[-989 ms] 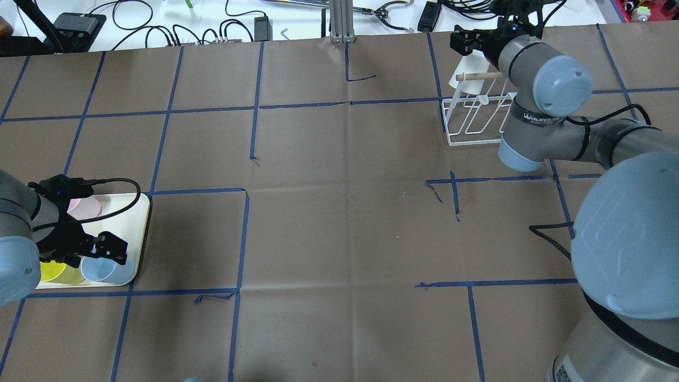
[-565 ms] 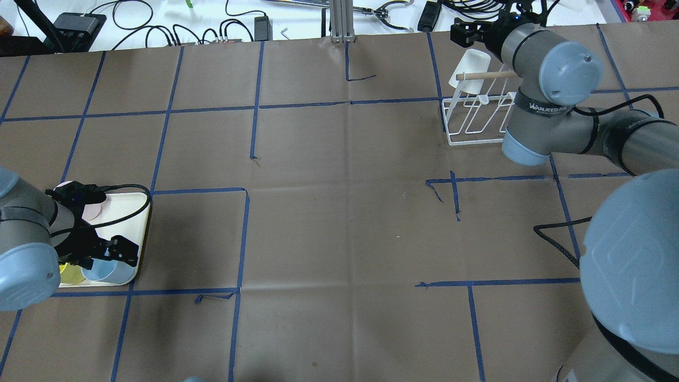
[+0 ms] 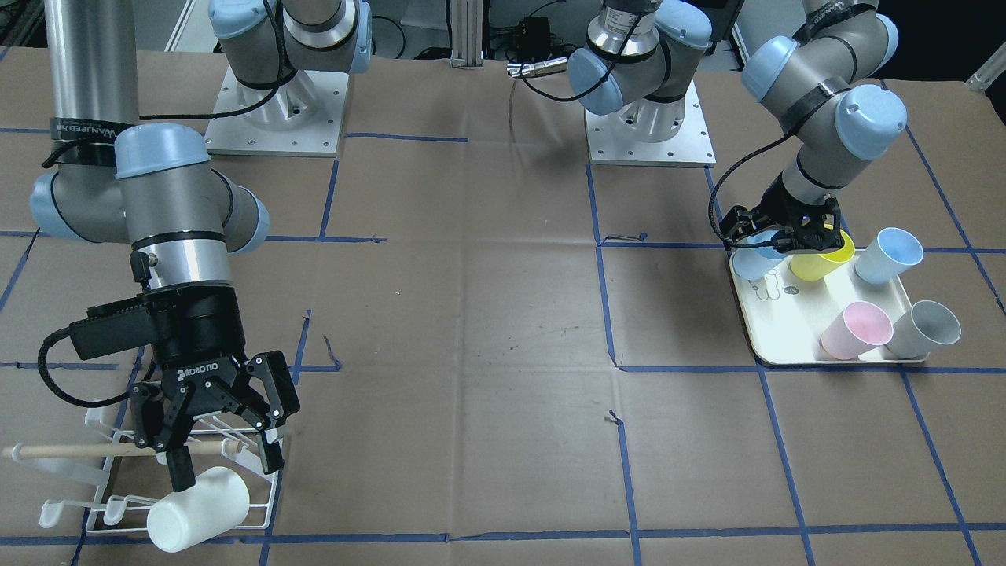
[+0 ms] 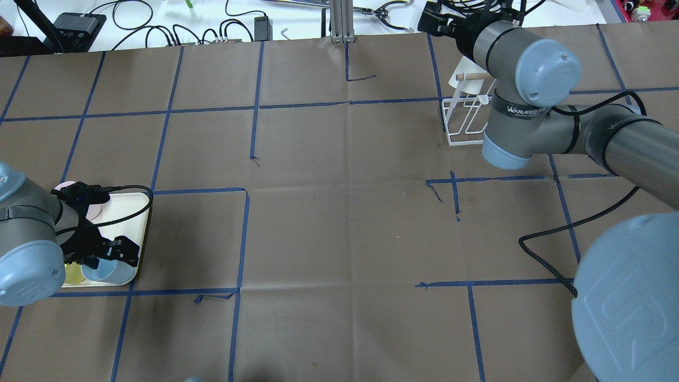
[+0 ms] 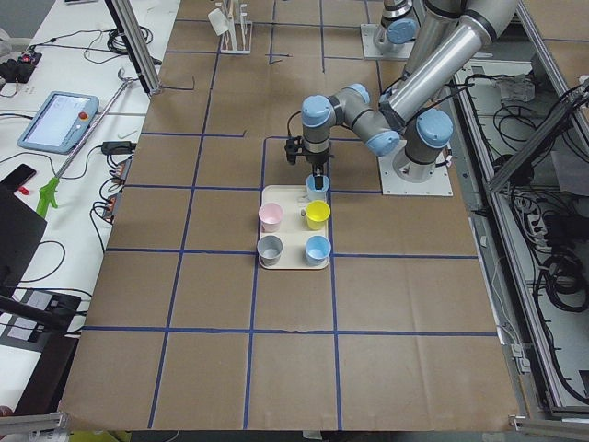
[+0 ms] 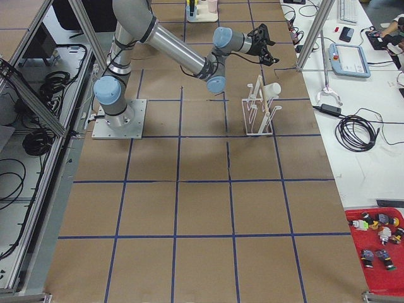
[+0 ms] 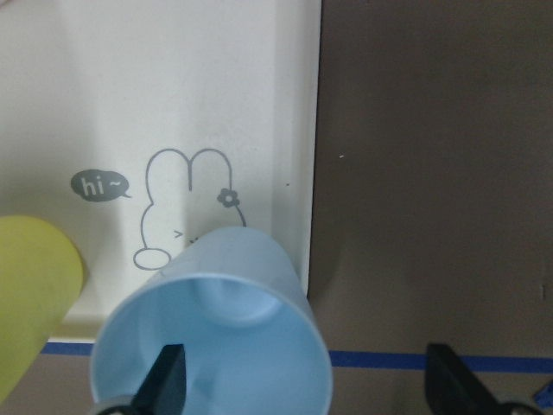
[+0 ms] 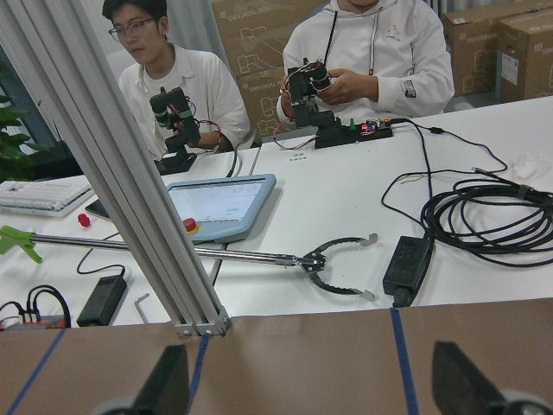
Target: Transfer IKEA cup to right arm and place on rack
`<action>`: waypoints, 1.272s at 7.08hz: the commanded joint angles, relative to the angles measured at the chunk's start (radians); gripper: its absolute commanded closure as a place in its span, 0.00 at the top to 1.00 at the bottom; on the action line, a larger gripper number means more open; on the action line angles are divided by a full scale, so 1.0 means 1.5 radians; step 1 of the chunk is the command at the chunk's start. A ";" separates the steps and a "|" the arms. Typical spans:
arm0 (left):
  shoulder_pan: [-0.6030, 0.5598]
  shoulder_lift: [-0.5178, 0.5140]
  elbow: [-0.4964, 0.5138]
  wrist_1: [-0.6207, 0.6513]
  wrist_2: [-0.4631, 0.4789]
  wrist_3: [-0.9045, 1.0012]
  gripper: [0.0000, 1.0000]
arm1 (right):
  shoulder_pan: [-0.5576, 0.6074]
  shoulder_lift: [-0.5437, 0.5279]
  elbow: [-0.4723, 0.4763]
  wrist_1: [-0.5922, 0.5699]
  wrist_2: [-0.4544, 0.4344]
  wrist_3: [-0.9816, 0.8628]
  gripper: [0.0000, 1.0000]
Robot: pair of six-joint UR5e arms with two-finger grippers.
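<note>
Finds the left gripper (image 3: 790, 245) open astride one wall of a light blue cup (image 7: 212, 346) on the cream tray (image 3: 794, 330), clasping nothing, and the right gripper (image 3: 228, 469) wide open, empty, above the white IKEA cup (image 3: 196, 511) tilted on the wire rack (image 3: 71, 451).

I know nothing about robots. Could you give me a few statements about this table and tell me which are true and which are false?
1. A white cup is on the wire rack. True.
2. The tray holds three cups. False: it holds five.
3. The right claw is gripping the white cup. False: it is open just above the cup and holds nothing.
4. The left claw is open at a light blue cup on the tray, with one finger inside the cup. True.
</note>
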 commanded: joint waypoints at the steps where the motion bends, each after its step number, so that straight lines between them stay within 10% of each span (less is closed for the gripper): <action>1: 0.000 0.000 0.002 -0.001 0.001 0.003 0.10 | 0.023 -0.003 0.014 -0.009 0.001 0.149 1.00; 5: 0.000 0.013 0.014 -0.001 0.001 0.001 0.00 | 0.024 -0.003 0.021 -0.016 0.002 0.286 1.00; 9: -0.080 0.038 0.291 -0.271 -0.007 -0.025 0.00 | 0.024 -0.003 0.050 -0.044 0.002 0.350 1.00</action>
